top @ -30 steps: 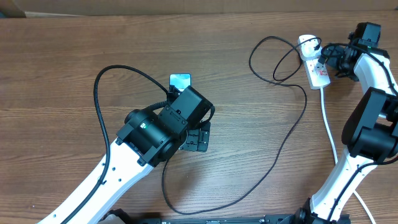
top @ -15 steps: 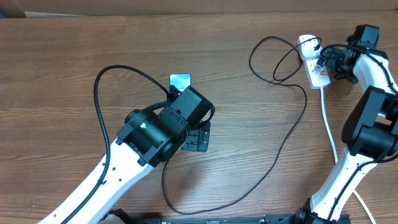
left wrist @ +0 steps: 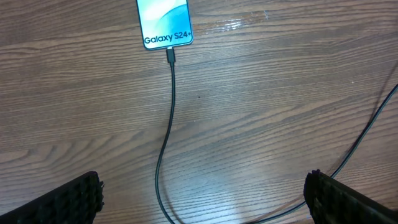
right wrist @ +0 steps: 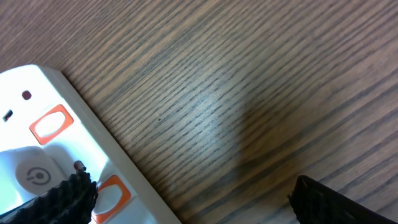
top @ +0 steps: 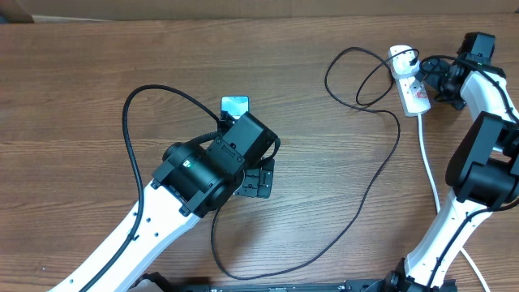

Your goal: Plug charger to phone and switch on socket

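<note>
1. Nearest the robot, the long thin black charger cable point(top: 324, 247) lies slack on the brown wooden table point(top: 81, 73). It loops from the near centre up the right side.

2. The left gripper point(left wrist: 202, 190) hangs over the table centre. Its jaws are spread wide and grasp nothing. The cable runs through the gap on the table, well apart from both fingers.

3. Just beyond lies the slim rectangular phone with the bright blue-cyan screen point(left wrist: 164, 22), flat and face up, left of centre. The cable's small black connector tip point(left wrist: 171, 56) meets the phone's near edge and appears seated. Judgement: step 1, plugging in the phone, is done.

4. At the far right lies the white elongated plastic power-strip socket point(right wrist: 31, 155). In the overhead view the cable reaches its far end, but the plug is too small to confirm as inserted.

5. The right gripper point(right wrist: 193, 196) hovers at the strip, jaws released and empty. 1 finger overlaps the strip's edge, and contact cannot be told. 2 orange-red switch panels point(right wrist: 51, 122) show, on or off unclear. Judgement: step 2, switching on, remains unconfirmed.
</note>
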Available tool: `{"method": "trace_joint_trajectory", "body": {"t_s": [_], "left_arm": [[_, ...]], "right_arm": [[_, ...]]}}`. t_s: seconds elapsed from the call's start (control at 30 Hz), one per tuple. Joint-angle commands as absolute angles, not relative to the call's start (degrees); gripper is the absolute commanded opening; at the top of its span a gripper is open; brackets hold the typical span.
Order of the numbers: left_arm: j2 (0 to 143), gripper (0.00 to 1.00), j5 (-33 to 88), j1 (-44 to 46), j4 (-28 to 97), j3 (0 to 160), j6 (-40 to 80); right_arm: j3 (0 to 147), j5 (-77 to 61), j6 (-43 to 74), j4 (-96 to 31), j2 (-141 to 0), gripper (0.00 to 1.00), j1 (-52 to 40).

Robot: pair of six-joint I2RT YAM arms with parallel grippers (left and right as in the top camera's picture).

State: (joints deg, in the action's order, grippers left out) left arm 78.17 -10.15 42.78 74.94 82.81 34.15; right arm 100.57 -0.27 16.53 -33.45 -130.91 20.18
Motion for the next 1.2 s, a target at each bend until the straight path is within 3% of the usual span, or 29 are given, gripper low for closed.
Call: {"method": "trace_joint_trajectory", "body": {"t_s": [0.0, 1.17], "left_arm": [[78.6, 1.0, -10.9, 43.1, 74.7, 82.5, 33.2], [78.6, 1.0, -10.9, 43.1, 74.3, 82.5, 33.3]], "right_arm": [[100.4, -1.2, 19.4, -33.0, -131.8, 1.0, 20.6], [98.7, -4.0, 19.2, -34.8, -131.9, 1.0, 19.8]]}}
